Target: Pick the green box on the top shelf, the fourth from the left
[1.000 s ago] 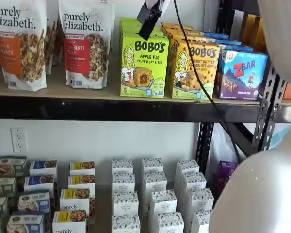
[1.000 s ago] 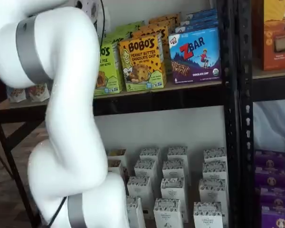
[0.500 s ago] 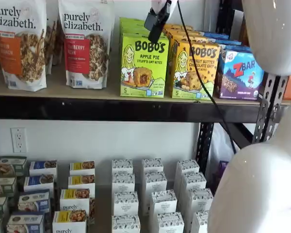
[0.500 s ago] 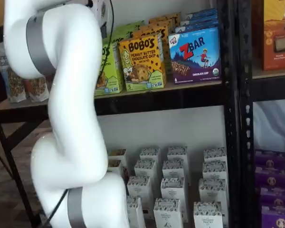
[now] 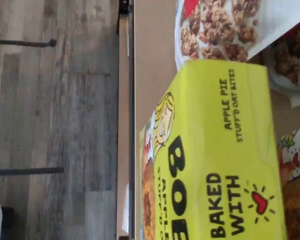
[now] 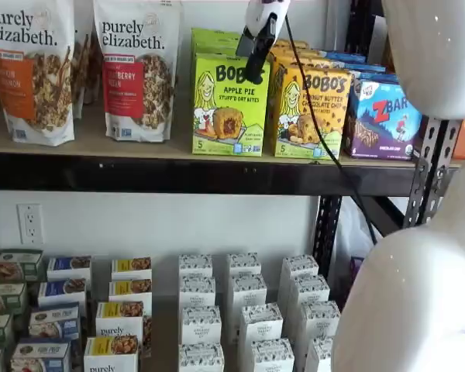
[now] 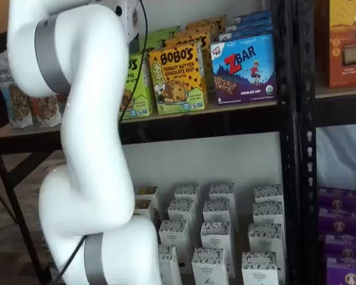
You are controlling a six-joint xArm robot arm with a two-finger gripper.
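Observation:
The green box [image 6: 228, 105], a lime Bobo's Apple Pie box, stands at the front of the top shelf [image 6: 139, 149], with more green boxes in a row behind it. My gripper [image 6: 254, 68] hangs from the view's top edge in front of the box's upper right corner. Its black fingers show no plain gap and no box between them. The wrist view looks down on the box's lid [image 5: 215, 150] and the shelf board [image 5: 150, 75]. In a shelf view the arm hides most of the box [image 7: 137, 89].
An orange-yellow Bobo's box [image 6: 308, 110] stands right of the green box, then a blue ZBar box [image 6: 384, 118]. Granola bags [image 6: 136, 70] stand to its left. A black upright [image 6: 430, 167] is at the right. Small boxes [image 6: 244, 310] fill the level below.
My gripper has moved right and a little lower, from above the middle of the green box's top to its upper right corner. The arm's white links have shifted. The boxes have not moved.

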